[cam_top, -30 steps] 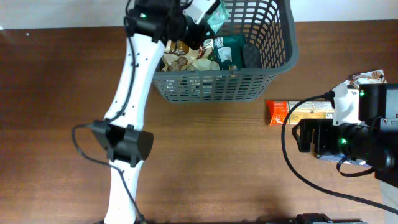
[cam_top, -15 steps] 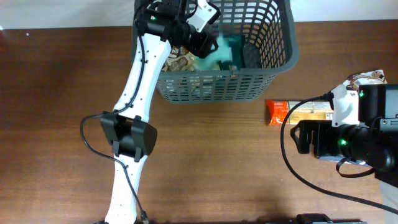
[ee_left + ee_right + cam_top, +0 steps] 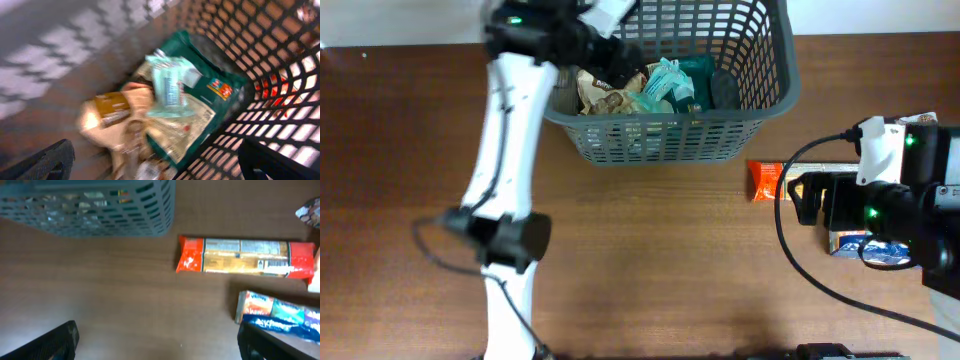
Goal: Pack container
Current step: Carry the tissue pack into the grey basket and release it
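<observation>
The container (image 3: 665, 140), a dark grey lattice basket, stands at the table's far edge. Inside it lie a pale mint packet (image 3: 665, 80), a dark green packet (image 3: 698, 72) and tan packets (image 3: 605, 95). My left gripper (image 3: 618, 58) hovers open over the container's left part with nothing between its fingers. The left wrist view is blurred but shows the mint packet (image 3: 170, 82) lying loose on the green one (image 3: 210, 95), inside the lattice wall (image 3: 280, 75). My right gripper (image 3: 802, 200) stands open and empty above bare table, close to an orange-red packet (image 3: 767, 180).
The orange-red packet (image 3: 245, 256) lies lengthwise right of the container's corner (image 3: 90, 205). A blue packet (image 3: 280, 314) sits by my right finger, and another wrapper (image 3: 915, 123) lies at the far right. The brown tabletop (image 3: 650, 260) spreads in front.
My left gripper has opened and the mint packet it carried now lies in the container. The left arm has swung to the left. The right arm has shifted slightly.
</observation>
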{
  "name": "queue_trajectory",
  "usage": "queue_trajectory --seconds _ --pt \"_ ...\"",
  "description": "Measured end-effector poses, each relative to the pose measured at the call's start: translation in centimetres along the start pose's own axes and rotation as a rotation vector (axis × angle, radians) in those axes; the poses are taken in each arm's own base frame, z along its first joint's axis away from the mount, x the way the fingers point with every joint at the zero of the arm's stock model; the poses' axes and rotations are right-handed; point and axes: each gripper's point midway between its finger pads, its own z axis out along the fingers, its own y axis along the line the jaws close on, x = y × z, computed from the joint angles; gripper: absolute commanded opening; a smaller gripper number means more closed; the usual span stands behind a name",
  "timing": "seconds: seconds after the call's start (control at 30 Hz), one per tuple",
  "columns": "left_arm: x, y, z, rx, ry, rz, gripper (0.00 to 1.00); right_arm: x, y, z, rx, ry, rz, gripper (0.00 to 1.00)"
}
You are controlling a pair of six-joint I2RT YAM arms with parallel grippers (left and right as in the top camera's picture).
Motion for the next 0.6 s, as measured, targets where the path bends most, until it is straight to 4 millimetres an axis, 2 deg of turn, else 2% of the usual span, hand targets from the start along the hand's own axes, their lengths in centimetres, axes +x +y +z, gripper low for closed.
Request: queue_trajectory --seconds 0.07,0.17,0.27,0.33,0.4,0.6 --pt "-1.0 0.6 -4.2 -0.076 -0.053 0.009 0.99 -0.4 -0.2 0.2 0.01 -0.006 0.005 0.99" --pt "-1.5 1.8 -10.4 -0.195 -0.114 0.006 0.99 -0.6 -1.7 0.7 0.092 0.001 0.081 0.99" --pt "-0.7 3.3 -15.0 -0.296 -0.137 -0.02 0.99 -0.7 -3.6 1.0 0.203 -0.002 0.175 0.99" --pt "0.9 5.1 -17.5 -0.36 -0.125 -0.071 0.99 -0.8 -5.1 1.0 0.283 -0.012 0.257 0.99" --pt "2.1 6.4 -18.5 -0.393 -0.105 -0.113 0.99 -0.8 -5.8 0.9 0.318 -0.02 0.306 0.99" --pt "8.1 12.5 -21.1 -0.512 -0.009 -0.34 0.99 -0.6 -9.2 2.0 0.43 0.006 0.479 0.99"
